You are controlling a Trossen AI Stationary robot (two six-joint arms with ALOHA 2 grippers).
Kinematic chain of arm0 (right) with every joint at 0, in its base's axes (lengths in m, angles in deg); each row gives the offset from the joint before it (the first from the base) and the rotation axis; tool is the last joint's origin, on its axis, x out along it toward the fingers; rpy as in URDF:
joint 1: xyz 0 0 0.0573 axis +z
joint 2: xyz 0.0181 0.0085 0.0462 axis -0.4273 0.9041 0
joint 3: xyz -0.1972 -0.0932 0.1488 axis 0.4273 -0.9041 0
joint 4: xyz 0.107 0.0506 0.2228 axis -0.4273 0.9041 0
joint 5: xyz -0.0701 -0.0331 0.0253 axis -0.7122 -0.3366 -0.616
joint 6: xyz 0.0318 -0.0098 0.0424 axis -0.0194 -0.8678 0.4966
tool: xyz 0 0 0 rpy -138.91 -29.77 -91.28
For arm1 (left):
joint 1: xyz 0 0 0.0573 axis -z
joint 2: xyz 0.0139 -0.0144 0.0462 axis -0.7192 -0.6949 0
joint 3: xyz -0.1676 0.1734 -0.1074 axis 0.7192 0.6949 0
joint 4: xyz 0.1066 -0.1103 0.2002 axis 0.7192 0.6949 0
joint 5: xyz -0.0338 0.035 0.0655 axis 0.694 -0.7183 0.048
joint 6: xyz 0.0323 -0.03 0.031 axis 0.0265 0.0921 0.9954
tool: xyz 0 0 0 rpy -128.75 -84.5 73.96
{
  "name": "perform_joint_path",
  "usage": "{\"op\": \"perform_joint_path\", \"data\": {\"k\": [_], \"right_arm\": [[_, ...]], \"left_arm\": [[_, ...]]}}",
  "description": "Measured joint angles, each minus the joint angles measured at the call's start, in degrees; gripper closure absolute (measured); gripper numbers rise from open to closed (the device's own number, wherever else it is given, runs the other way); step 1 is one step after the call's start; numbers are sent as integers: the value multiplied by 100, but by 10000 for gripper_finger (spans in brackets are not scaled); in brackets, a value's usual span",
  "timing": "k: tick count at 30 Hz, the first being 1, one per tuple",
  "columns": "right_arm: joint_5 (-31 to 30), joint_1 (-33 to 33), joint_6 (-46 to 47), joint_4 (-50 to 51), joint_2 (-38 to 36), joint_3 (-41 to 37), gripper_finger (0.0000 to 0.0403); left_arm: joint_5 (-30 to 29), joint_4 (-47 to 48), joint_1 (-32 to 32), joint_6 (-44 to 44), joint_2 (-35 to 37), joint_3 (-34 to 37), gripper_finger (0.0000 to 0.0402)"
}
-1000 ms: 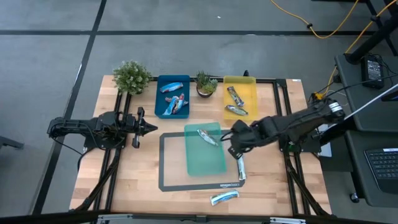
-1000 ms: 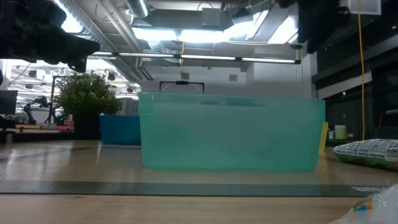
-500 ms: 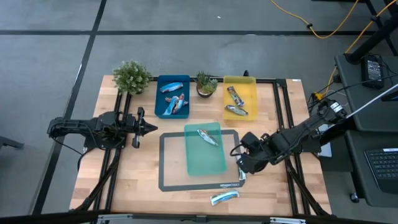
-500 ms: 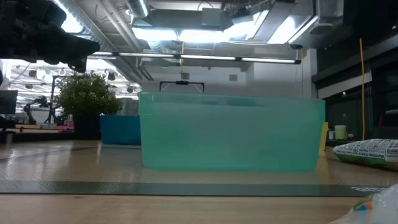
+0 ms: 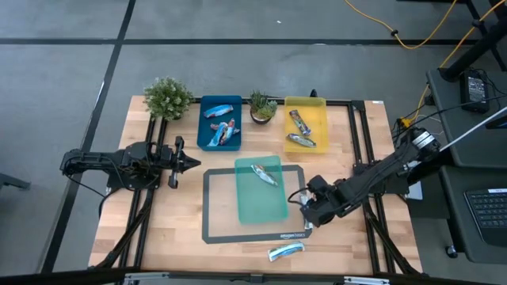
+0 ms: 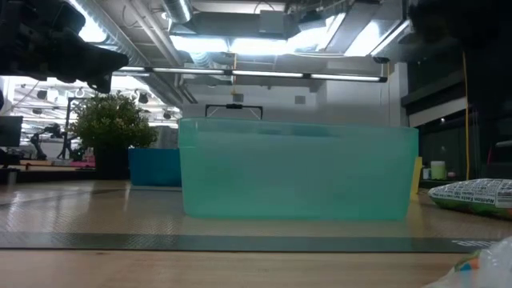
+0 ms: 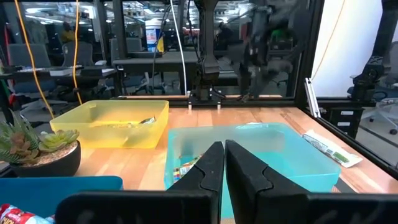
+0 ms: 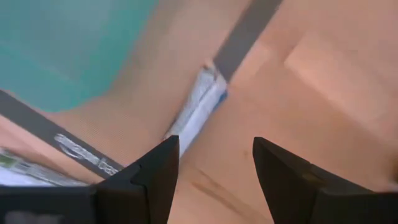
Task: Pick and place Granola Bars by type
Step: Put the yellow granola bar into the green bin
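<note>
My right gripper [image 5: 304, 208] [image 8: 214, 144] is open and empty, hovering over a silvery-white bar with a blue end [image 8: 198, 112]. That bar lies flat across the right border of the dark-framed mat [image 5: 207, 207], just right of the teal tray [image 5: 273, 207]. One bar [image 5: 264, 174] lies in the teal tray. Another silvery bar [image 5: 285, 252] lies by the table's near edge. My left gripper [image 5: 192, 162] [image 7: 222, 163] is shut and empty, at the left of the table, level above it.
At the back stand a blue tray [image 5: 207, 131] holding blue-orange bars [image 5: 224, 133] and a yellow tray [image 5: 318, 119] holding two bars [image 5: 301, 140]. There are also two small potted plants [image 5: 167, 97] [image 5: 262, 107]. Bare wood lies right of the mat.
My right gripper has moved from beside the teal tray's right rim toward the table's near edge. It now stands over the silvery-white bar on the mat's border. The bars and trays have stayed in place.
</note>
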Motion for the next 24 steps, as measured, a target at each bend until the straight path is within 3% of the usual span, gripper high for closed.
{"op": "perform_joint_path", "data": {"k": [7,11,20,24], "right_arm": [[415,-2,71,-1417,-1,-755,196],[257,-2,49,-1673,-3,-925,190],[236,-44,169,-2665,-5,-1520,108],[255,-116,327,-2911,-6,-1732,99]], "left_arm": [[0,-8,-1,0,1,0,389],[0,-6,1,0,1,-1,390],[0,-6,-1,0,1,0,395],[0,-6,1,0,1,-2,391]]}}
